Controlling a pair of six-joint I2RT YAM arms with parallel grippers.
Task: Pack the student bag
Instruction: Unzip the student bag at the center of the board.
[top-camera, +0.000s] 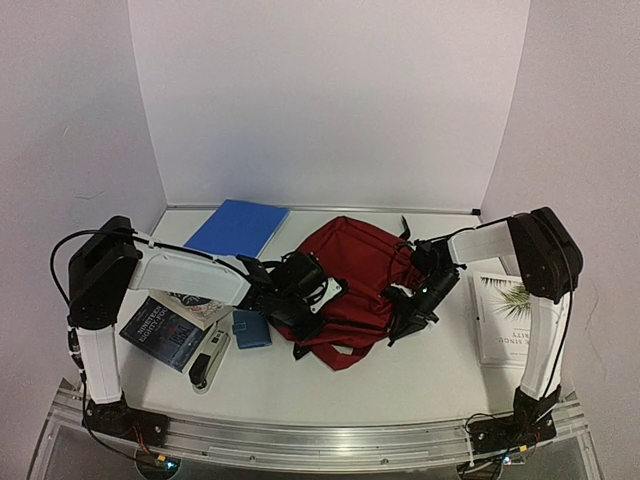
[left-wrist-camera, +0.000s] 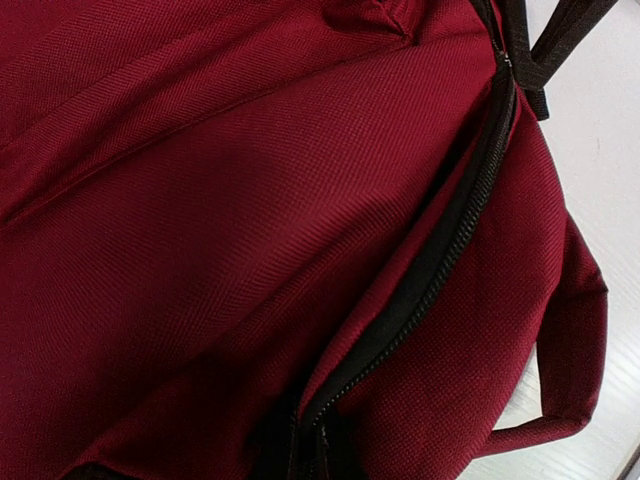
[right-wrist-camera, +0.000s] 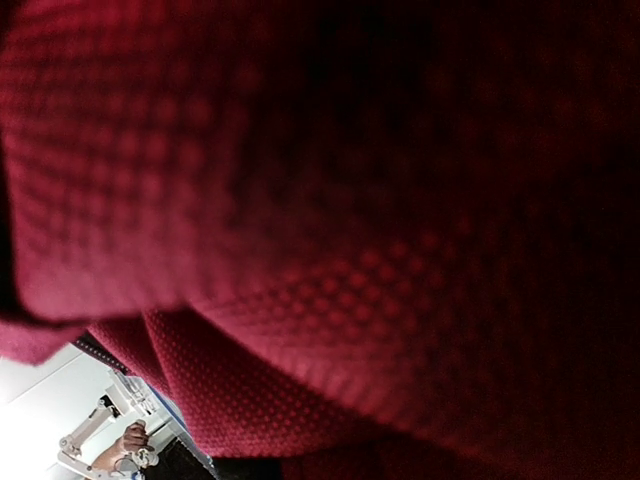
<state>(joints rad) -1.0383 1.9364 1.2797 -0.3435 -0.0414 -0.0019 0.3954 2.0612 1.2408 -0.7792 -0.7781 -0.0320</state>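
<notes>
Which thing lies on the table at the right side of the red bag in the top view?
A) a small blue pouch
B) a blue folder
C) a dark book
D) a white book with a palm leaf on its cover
D: the white book lies alone to the right of the red bag.

Right wrist view: dark red fabric backpack (right-wrist-camera: 380, 200) fills most of the frame, out of focus, only weave readable, own fingers hidden. Left wrist view: backpack cut off at 12, 9 and 6 o'clock; black zipper (left-wrist-camera: 440, 260) fades into shadow at 6. Top view: left gripper (top-camera: 318, 298) and right gripper (top-camera: 403, 322) black against backpack, jaw gap unreadable. Dark paperback book (top-camera: 165, 332) at 9 o'clock partly under left arm, title too small.
</notes>
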